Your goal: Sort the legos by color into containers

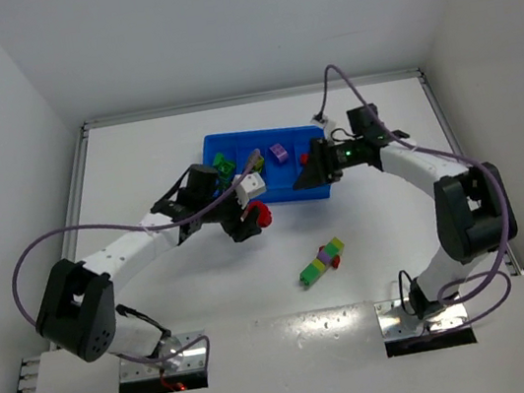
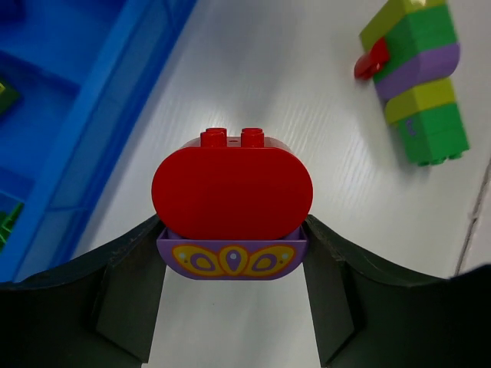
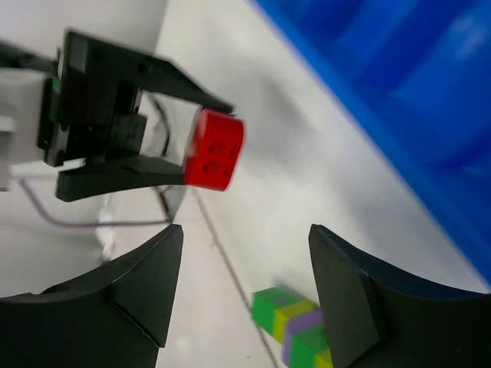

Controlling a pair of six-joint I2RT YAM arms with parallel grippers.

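Note:
My left gripper (image 1: 249,220) (image 2: 232,264) is shut on a rounded red lego (image 1: 262,214) (image 2: 232,184) joined to a purple piece with a yellow pattern (image 2: 230,259), held just in front of the blue tray (image 1: 242,198) (image 2: 69,115). The right wrist view shows that red lego (image 3: 215,149) from the side, between the left fingers. My right gripper (image 1: 307,179) (image 3: 245,230) hangs open and empty over the tray's right end. A green, yellow-green and purple stack (image 1: 321,262) (image 2: 418,84) (image 3: 295,326) lies on the table. Green (image 1: 222,166) and purple (image 1: 278,153) legos lie in the tray's containers.
White walls close in the table on three sides. Purple cables loop off both arms. A raised white ledge carrying the arm bases (image 1: 284,337) runs along the near edge.

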